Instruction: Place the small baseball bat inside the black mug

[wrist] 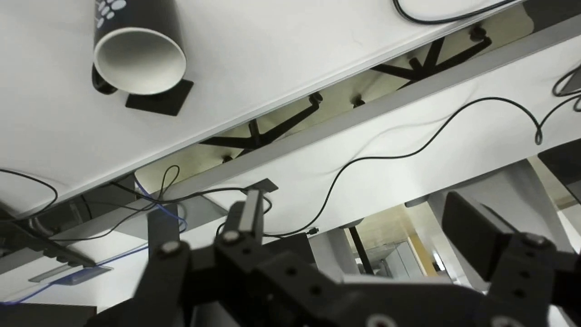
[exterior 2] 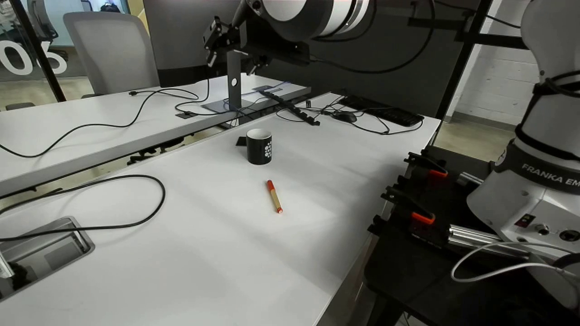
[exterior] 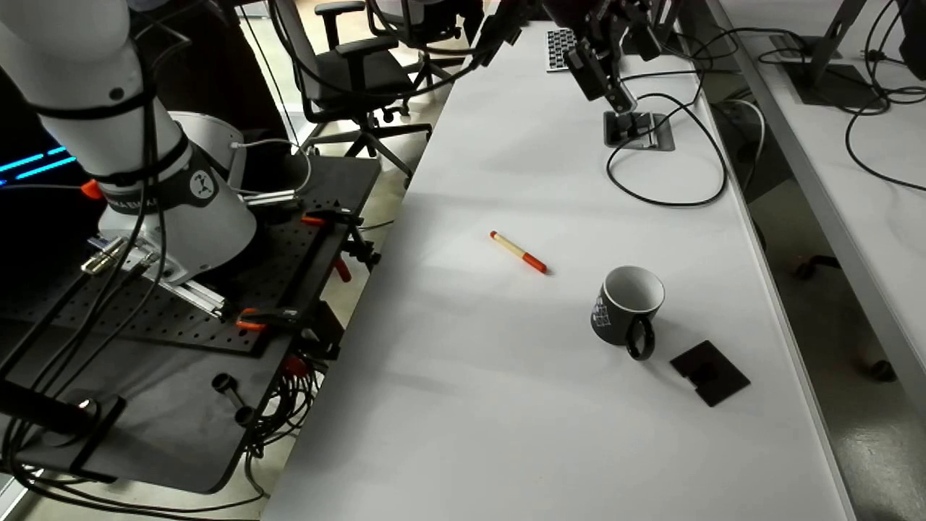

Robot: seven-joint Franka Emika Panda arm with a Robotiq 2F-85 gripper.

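The small baseball bat (exterior: 518, 252) is a thin stick with red-orange ends and a pale yellowish middle. It lies flat on the white table and also shows in an exterior view (exterior 2: 274, 197); it is out of the wrist view. The black mug (exterior: 612, 315) stands upright a short way from the bat, with its side handle and pale inside visible. It also shows in an exterior view (exterior 2: 258, 152) and at the upper left of the wrist view (wrist: 140, 59). My gripper (wrist: 356, 211) is open, with nothing between its fingers. It is raised high above the table, apart from both things (exterior 2: 232, 64).
A flat black square pad (exterior: 712, 373) lies by the mug. A metal cable recess (exterior 2: 50, 253) and a loose black cable (exterior: 712, 192) are at one end of the table. A keyboard (exterior 2: 385, 110) and mouse (exterior 2: 345, 117) are at the other. A gap separates a second white table (wrist: 363, 136).
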